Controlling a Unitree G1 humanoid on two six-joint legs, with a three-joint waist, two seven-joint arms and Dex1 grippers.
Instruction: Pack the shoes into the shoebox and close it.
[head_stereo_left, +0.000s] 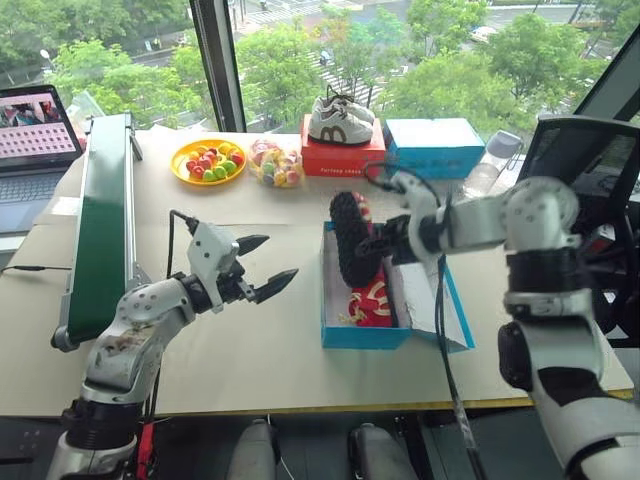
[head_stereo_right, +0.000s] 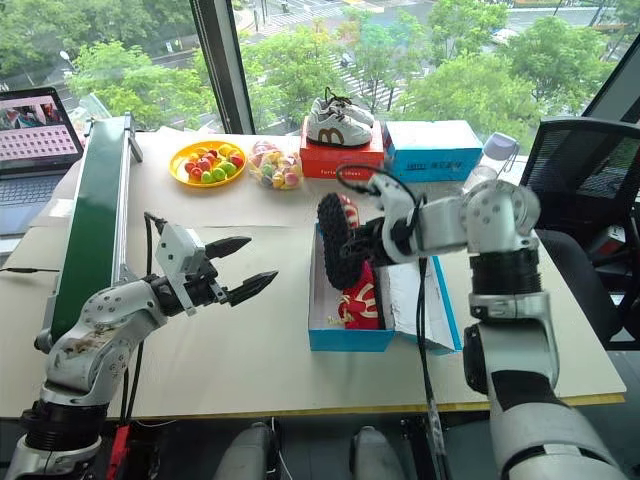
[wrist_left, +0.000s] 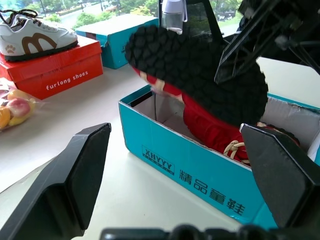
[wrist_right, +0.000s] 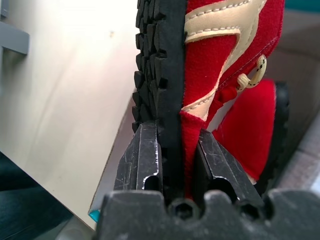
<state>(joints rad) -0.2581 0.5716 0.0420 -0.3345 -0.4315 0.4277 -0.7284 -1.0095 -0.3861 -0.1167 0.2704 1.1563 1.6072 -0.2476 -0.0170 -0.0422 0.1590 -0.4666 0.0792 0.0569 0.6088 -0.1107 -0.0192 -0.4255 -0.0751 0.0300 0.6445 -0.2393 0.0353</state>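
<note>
Standing open on the bench (head_stereo_left: 250, 350), the shoebox (head_stereo_left: 360, 335), printed "XHYYY", holds one red shoe (head_stereo_left: 372, 298); the right pincer (wrist_right: 177, 165) pinches the other shoe (head_stereo_left: 350, 238) by its sole over the box. The left pincer (head_stereo_left: 262, 266) hovers spread beside it.

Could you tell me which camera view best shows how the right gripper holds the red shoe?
The right wrist view: the right gripper pinches the red shoe by sole and side. Both eye views show it sole-out over the shoebox; the left wrist view shows mostly sole.
</note>
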